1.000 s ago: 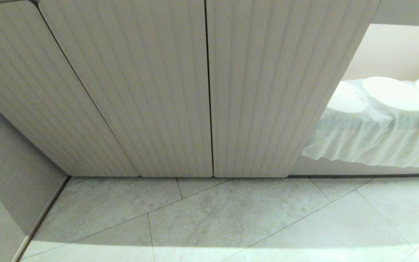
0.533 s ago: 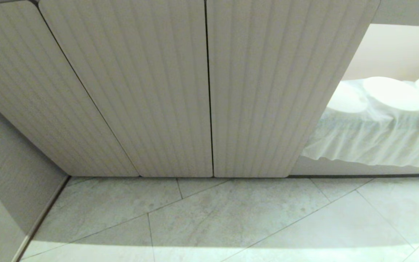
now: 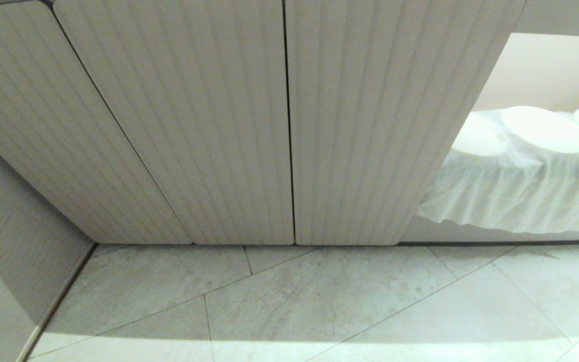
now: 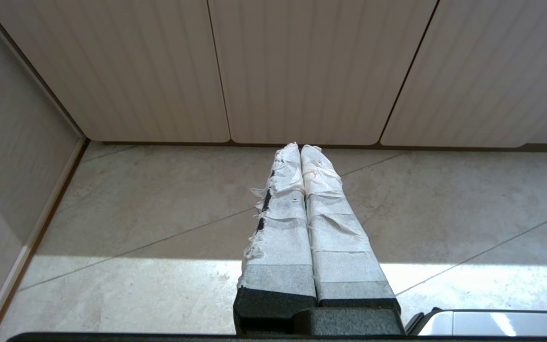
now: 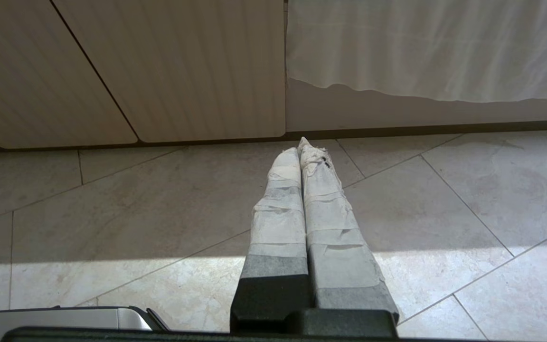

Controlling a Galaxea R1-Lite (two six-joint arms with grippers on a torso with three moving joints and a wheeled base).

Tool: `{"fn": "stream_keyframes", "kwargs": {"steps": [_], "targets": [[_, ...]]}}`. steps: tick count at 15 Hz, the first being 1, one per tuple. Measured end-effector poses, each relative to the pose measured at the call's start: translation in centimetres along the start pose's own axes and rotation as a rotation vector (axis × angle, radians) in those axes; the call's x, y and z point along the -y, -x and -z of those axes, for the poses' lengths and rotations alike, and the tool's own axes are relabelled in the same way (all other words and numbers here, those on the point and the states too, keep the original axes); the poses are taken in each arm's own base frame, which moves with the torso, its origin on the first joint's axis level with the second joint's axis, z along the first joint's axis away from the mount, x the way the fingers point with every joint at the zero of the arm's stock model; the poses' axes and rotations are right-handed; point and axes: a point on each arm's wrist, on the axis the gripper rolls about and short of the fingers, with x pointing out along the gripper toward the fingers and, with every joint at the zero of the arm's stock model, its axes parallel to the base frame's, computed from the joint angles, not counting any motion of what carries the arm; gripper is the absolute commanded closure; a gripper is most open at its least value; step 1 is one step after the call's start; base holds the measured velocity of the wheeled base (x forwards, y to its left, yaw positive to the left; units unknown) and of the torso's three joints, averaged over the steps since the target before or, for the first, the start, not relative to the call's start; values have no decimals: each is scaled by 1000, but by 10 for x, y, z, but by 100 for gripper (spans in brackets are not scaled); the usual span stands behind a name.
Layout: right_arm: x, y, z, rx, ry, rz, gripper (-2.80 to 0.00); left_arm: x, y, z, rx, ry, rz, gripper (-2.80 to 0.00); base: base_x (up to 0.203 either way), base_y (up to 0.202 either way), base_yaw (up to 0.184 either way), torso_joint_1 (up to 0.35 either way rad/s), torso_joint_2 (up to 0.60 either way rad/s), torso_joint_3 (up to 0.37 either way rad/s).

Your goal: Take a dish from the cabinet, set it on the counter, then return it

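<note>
Closed ribbed cabinet doors (image 3: pixel 249 125) block the upper frame. Tiled floor (image 3: pixel 319 301) across the lower frame is open. A wall (image 3: pixel 8 241) bounds the lower left.

Floor (image 3: pixel 319 301): pale grey stone-look tiles with thin diagonal joints, filling the lower third of the head view; a bright sunlit band runs along the bottom edge.
Cabinet (image 3: pixel 219 125): stands on the floor, its ribbed beige doors shut, across the upper left and centre.
Shelf (image 3: pixel 495 232): low ledge at right, just above the floor.
White cloth (image 3: pixel 520 196): draped over the shelf's front edge.
White round dishes (image 3: pixel 546 128): sit on the cloth, upper right.
</note>
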Motion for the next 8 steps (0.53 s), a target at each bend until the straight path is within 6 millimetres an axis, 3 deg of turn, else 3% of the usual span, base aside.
{"fn": "stream_keyframes", "kwargs": {"steps": [8], "targets": [[0,0,0,2,-16,-2,0,0,0,0,0,0,0,0,0,0,0,0,0,0]]}}
